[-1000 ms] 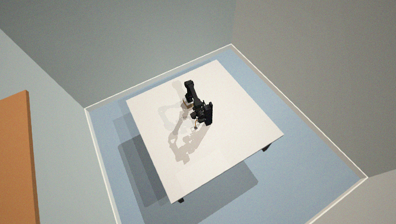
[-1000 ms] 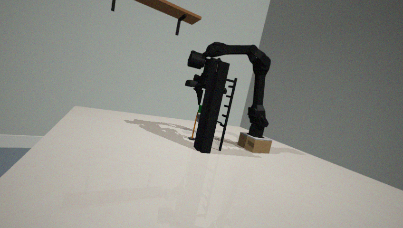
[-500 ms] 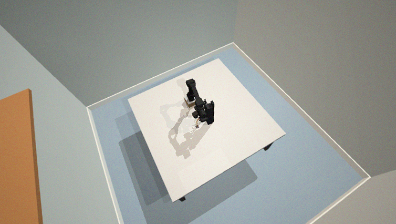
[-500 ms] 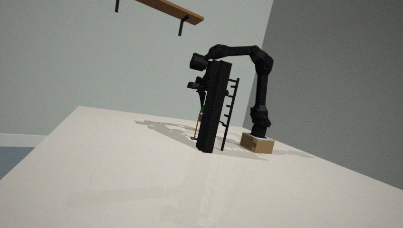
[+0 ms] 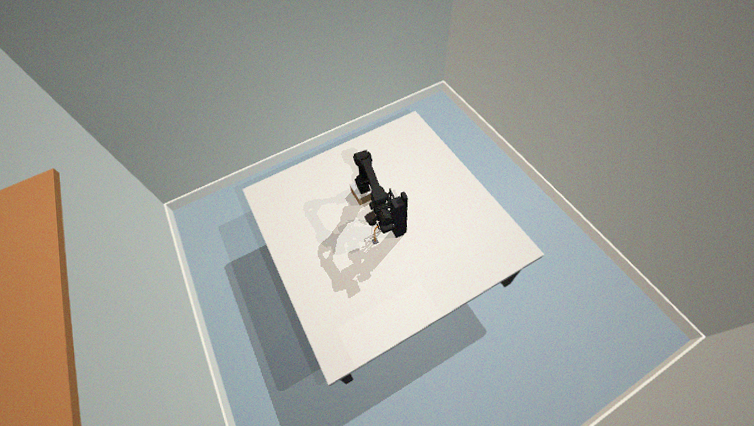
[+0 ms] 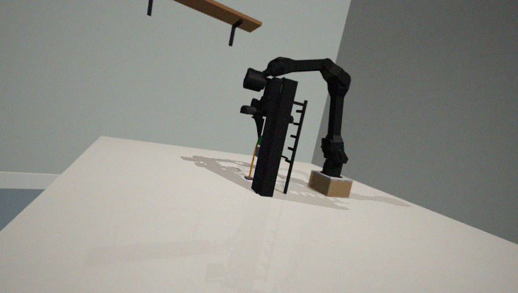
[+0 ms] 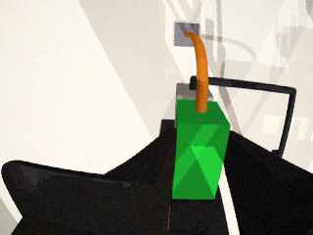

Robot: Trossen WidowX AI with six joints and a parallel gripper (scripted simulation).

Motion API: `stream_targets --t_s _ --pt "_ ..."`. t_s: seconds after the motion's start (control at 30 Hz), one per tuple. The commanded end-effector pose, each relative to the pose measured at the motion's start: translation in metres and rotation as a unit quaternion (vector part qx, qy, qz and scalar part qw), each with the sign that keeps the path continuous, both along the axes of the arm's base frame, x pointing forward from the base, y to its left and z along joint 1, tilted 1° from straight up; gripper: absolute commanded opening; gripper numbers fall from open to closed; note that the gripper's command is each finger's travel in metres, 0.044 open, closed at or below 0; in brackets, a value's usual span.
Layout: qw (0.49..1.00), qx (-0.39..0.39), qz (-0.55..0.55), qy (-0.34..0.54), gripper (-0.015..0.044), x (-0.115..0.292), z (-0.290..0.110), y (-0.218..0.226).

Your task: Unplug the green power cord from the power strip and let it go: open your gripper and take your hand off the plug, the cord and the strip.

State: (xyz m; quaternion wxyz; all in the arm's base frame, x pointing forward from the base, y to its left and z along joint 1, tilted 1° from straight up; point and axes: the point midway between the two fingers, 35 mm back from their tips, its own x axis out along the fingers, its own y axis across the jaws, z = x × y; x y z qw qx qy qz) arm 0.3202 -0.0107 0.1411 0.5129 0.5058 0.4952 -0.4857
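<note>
The gripper [image 7: 196,186] is pinching the green plug [image 7: 199,152], its dark fingers pressed against the plug's two long sides in the wrist view. From the plug's far end an orange cord [image 7: 201,72] curves toward 12 o'clock and ends at a small grey square anchor [image 7: 188,33] lying on the white table [image 7: 72,85].

In the exterior view the power strip [image 6: 275,134] is a tall black block standing on end on the table, leaning slightly, with a thin black ladder-like frame [image 6: 295,139] just beside it at 3 o'clock. The gripper hangs against the strip's left face, about halfway up. The plug shows there only as a small green patch [image 6: 259,140] at the strip's face; whether its prongs are seated in a socket or already out cannot be told. The cord [image 6: 253,159] runs down from it toward 7 o'clock to the table.

The arm [image 6: 336,108] arches over the strip from a tan box pedestal [image 6: 328,187] at the strip's 3 o'clock. A wooden shelf [image 6: 222,12] hangs on the wall above.
</note>
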Motion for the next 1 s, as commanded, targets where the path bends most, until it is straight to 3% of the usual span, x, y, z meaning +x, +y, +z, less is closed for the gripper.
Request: stream_targets --t_s 0.0,0.97 --pt "1.000 -0.004 -0.001 0.000 0.0000 0.001 0.000 -0.010" --pt "1.000 -0.005 -0.003 -0.001 0.0000 -0.002 0.002 -0.057"
